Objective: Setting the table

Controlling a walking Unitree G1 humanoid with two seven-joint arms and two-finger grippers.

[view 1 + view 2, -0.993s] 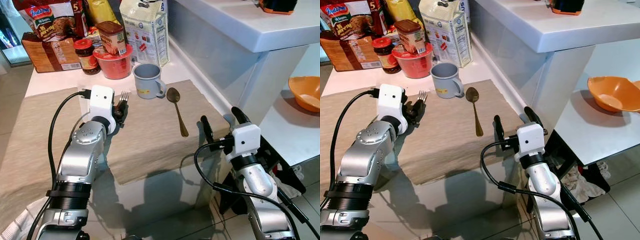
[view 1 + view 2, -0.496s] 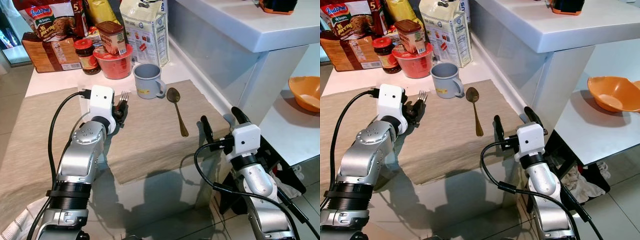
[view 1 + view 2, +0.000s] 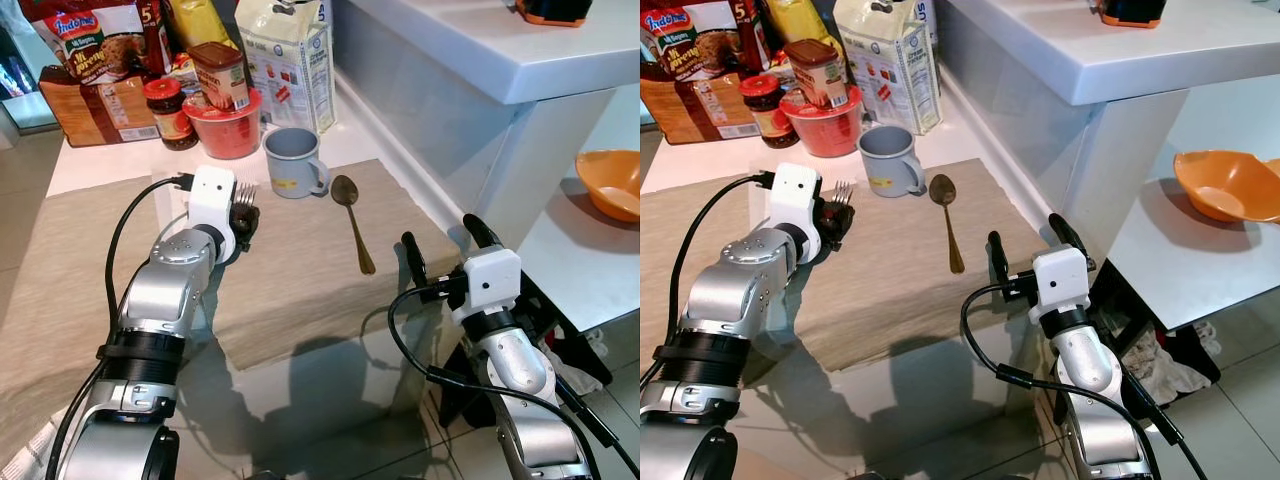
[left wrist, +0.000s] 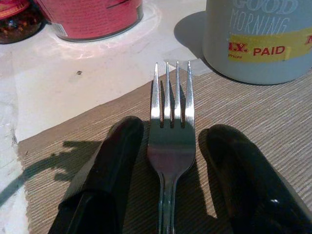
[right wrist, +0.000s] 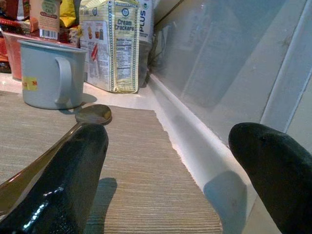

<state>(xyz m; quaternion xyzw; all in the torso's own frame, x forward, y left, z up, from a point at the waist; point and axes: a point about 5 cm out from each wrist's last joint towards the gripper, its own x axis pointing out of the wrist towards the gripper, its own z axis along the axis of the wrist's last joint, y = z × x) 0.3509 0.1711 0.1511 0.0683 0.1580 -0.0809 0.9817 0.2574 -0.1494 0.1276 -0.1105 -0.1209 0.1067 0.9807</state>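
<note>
A silver fork lies on the beige placemat, tines toward the back of the table. My left gripper is down at the mat and straddles the fork's handle; its fingers stand apart from the metal on both sides, so it is open. A grey mug stands just past the fork, and a bronze spoon lies to its right on the mat. My right gripper hovers open and empty at the mat's front right corner, pointing at the spoon and the mug.
A red bowl with a jar in it, a dark jam jar, noodle packs and a carton crowd the table's back edge. A white counter rises on the right. An orange bowl sits lower at the far right.
My left arm has shifted slightly right and forward, toward the mug, with the fork still between its fingers. The right arm has not moved.
</note>
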